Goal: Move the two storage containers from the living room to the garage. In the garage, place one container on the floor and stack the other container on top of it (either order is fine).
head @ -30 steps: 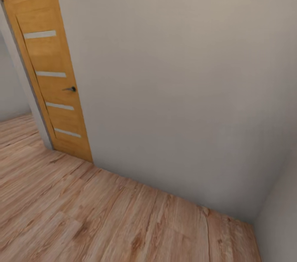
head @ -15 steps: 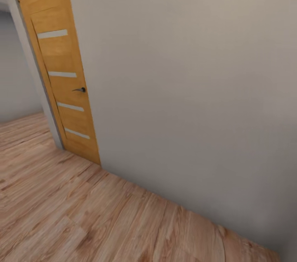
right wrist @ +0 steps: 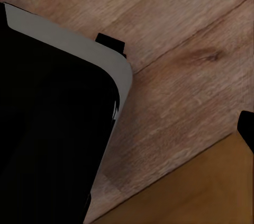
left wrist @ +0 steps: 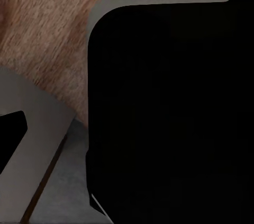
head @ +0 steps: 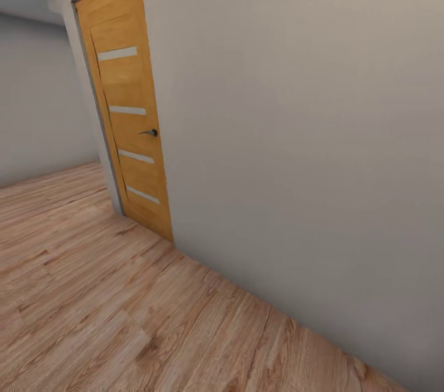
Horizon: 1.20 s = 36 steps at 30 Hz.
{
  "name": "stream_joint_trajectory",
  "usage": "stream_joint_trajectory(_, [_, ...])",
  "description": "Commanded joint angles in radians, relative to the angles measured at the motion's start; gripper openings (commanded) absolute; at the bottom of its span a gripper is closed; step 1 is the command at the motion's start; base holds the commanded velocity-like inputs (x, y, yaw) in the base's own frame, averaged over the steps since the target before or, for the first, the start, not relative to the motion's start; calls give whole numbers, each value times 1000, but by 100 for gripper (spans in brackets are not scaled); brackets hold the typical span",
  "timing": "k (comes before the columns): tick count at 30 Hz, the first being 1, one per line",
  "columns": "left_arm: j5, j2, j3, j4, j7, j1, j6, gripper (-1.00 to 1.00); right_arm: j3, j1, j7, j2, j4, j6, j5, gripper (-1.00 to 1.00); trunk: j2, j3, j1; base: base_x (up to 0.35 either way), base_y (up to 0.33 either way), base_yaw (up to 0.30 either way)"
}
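While the base travels over wood plank flooring (head: 92,293) beside a grey wall (head: 308,133) near a wooden door (head: 126,114), neither storage container nor gripper state can be told; clipping wall or door is the risk.

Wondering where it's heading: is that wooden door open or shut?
Shut, apparently: the door lies flush in the grey wall; no gap shows.
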Motion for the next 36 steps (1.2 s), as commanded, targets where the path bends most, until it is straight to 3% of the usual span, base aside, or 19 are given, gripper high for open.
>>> stream_joint_trajectory(1, [2,0,1,0,0,0,-1,100,8,-1,2,0,3,-6,-10,100,0,-1,0,0,0,270])
stream_joint_trajectory(13, [2,0,1,0,0,0,-1,100,8,-1,2,0,3,-6,-10,100,0,-1,0,26,0,270])
stream_joint_trajectory(26, [1,0,1,0,-1,0,0,100,8,-1,2,0,3,-6,-10,100,0,-1,0,300,0,266])
stream_joint_trajectory(36, [2,0,1,0,0,0,1,100,8,-1,2,0,3,-4,-13,100,0,-1,0,321,0,38])
